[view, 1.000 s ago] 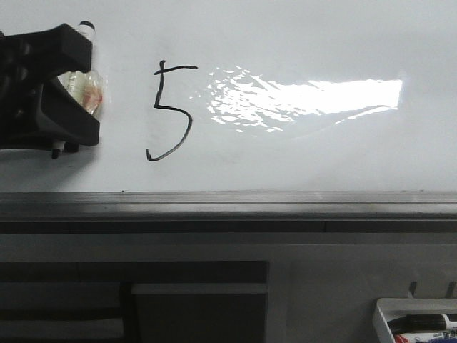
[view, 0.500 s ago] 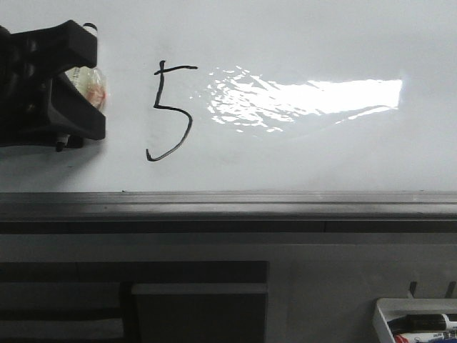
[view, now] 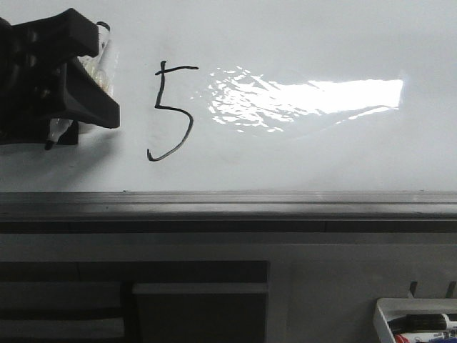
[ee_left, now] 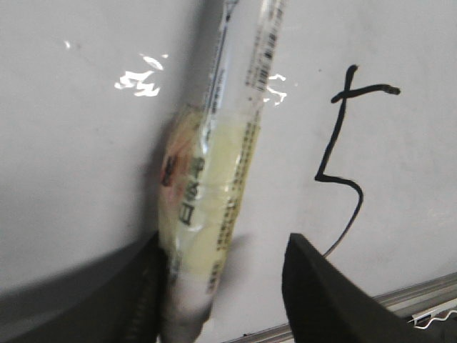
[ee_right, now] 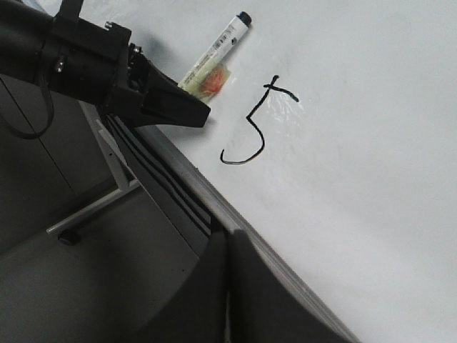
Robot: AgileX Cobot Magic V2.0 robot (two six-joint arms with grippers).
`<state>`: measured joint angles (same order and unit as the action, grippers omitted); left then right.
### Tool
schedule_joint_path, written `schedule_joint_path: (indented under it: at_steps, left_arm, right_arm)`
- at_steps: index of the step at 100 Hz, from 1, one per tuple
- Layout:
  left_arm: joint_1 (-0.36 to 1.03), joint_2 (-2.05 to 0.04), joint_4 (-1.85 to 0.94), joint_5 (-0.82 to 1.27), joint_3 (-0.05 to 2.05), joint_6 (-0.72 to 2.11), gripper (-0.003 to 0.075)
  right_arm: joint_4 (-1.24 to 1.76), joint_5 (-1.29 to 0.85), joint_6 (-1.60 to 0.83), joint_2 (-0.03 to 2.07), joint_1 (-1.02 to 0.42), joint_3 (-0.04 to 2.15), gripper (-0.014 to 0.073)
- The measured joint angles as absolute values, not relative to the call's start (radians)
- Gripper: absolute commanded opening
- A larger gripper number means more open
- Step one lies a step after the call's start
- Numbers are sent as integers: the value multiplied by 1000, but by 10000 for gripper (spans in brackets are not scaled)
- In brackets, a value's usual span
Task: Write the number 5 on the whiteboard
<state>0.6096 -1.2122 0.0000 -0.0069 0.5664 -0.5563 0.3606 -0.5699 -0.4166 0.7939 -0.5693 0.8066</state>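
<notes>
Number 5 (view: 171, 111) drawn near the whiteboard (view: 300, 157) left edge, marker (ee_left: 221, 171) clamped in left gripper (view: 78, 93), right gripper closed

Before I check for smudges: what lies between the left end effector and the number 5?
Only bare whiteboard. In the front view, nothing sits between the left end effector, holding the marker, and the number 5.

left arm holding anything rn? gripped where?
Yes: the left gripper holds a marker, clamped around its tape-wrapped middle, the capless tip and the back end sticking out on either side of the jaws.
</notes>
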Motion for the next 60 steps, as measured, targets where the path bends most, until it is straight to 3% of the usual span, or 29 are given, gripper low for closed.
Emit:
schedule_joint_path:
  at_steps: [60]
  left_arm:
    - [610,-1161,-5,130,573,-556,456]
  right_arm:
    - [362,-562,-417,794,-569,807,-65]
